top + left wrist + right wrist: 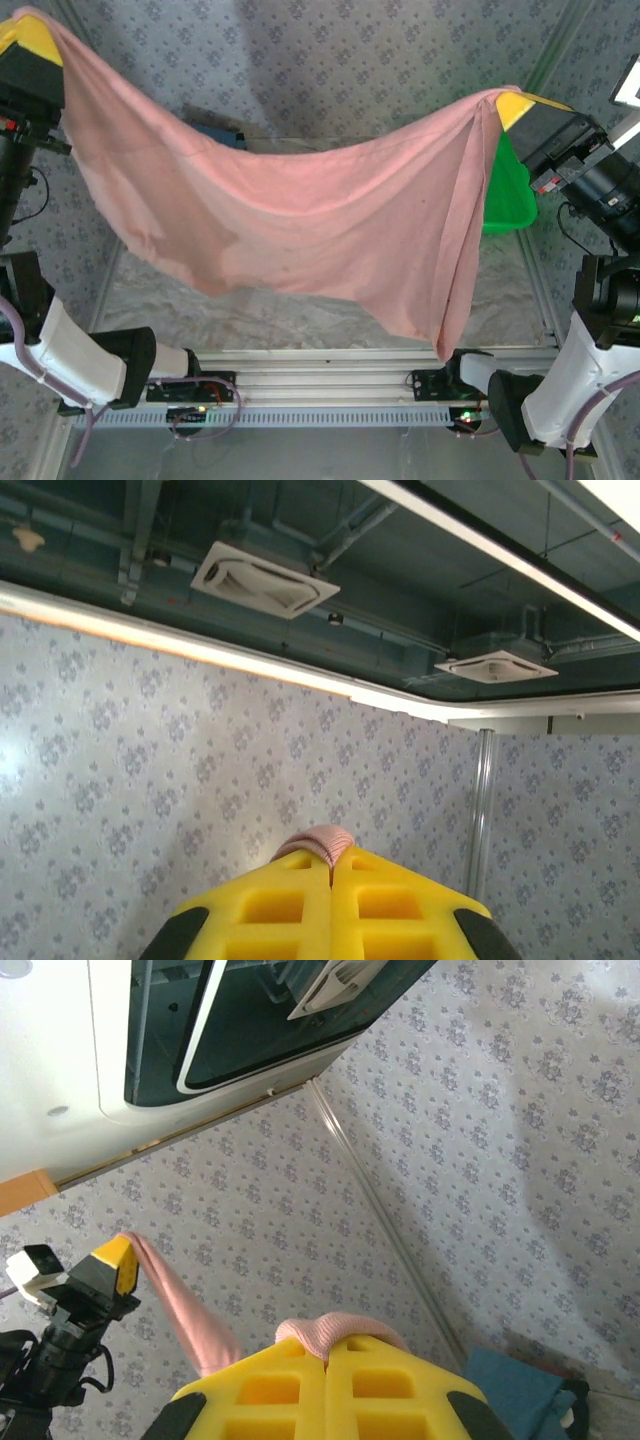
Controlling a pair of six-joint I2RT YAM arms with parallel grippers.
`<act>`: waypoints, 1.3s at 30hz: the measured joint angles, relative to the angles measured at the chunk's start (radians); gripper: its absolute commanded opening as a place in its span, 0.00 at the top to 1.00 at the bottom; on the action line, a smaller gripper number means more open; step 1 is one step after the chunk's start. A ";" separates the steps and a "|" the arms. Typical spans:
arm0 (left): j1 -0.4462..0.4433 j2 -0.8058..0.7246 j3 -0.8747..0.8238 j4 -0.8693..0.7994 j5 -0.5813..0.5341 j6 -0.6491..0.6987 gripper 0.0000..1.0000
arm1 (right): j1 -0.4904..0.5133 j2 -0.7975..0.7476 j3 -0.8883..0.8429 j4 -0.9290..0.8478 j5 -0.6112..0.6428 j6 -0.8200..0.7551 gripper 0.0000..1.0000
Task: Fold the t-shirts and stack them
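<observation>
Salmon-pink t-shirt (300,230) sagging in mid-air, left gripper (22,35) pinched closed on its left corner, right gripper (512,104) pinched closed on its right corner, green basket (508,195) behind, right.

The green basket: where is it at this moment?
In the top view, the green basket sits on the right side, partly hidden behind the hanging right edge of the salmon-pink t-shirt, just below the right gripper in the picture.
</observation>
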 measured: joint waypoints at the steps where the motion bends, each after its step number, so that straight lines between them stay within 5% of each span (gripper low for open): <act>1: 0.000 -0.002 0.003 0.003 -0.002 0.003 1.00 | 0.000 0.000 0.000 -0.002 -0.002 0.000 1.00; 10: 0.000 0.008 -0.098 -0.031 -0.006 0.084 1.00 | -0.003 -0.055 -0.265 -0.015 -0.010 -0.057 1.00; 18: -0.023 -0.035 -0.716 0.009 -0.036 0.209 1.00 | -0.006 -0.039 -0.679 -0.042 0.056 -0.185 1.00; 25: -0.116 0.100 -1.068 0.093 -0.123 0.317 1.00 | -0.008 0.148 -0.826 -0.086 0.177 -0.319 1.00; 31: -0.168 0.288 -1.102 0.169 -0.220 0.375 1.00 | -0.005 0.388 -0.799 -0.092 0.278 -0.415 1.00; 39: -0.217 0.552 -0.863 0.177 -0.346 0.429 1.00 | 0.033 0.763 -0.487 -0.145 0.404 -0.509 1.00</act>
